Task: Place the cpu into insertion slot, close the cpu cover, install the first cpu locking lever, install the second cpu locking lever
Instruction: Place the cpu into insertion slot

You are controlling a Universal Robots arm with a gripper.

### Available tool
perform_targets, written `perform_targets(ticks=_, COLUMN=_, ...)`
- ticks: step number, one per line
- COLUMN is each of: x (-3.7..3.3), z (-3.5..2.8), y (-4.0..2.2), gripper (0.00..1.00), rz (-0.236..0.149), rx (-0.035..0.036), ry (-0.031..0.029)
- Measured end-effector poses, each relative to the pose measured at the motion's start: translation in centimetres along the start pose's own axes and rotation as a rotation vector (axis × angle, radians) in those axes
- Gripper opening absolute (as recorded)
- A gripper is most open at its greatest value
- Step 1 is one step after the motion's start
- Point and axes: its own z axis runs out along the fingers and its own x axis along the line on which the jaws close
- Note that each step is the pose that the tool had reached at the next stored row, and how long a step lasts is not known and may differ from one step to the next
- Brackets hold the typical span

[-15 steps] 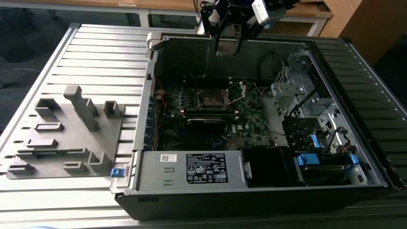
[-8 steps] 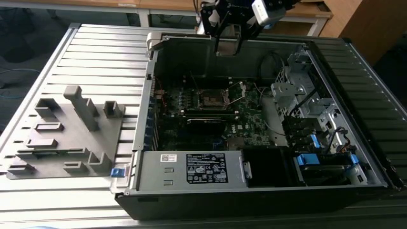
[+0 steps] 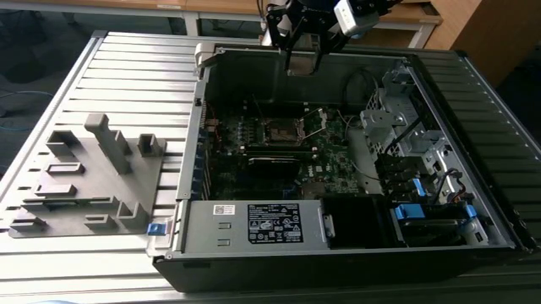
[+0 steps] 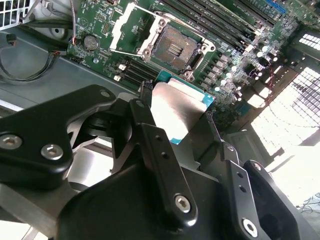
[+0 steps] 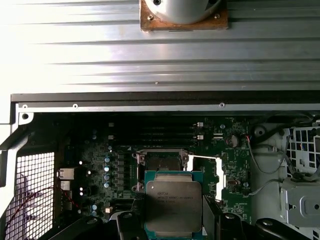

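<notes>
Above the open case, gripper is clamped on the cpu, held flat. Empty socket lies lower and nearer in the scene, its edges roughly square with the cpu. Cover stands open beside the socket.

Cpu runs off the picture's edge in the first wrist view, and it's covering part of the socket. Second wrist view, the tool hides the cpu's near end. Exterior view, the arm is cut off up top.
</notes>
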Motion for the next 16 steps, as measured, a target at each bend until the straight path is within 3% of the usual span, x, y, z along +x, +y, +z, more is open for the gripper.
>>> perform_targets(ticks=7, x=0.0, z=0.08, y=0.0, gripper=0.54, rz=0.0, rx=-0.0004, ry=-0.0002)
perform_targets(ticks=16, x=0.11, z=0.9, y=-0.08, gripper=0.54, rz=-0.001, rx=-0.0001, ry=-0.0055)
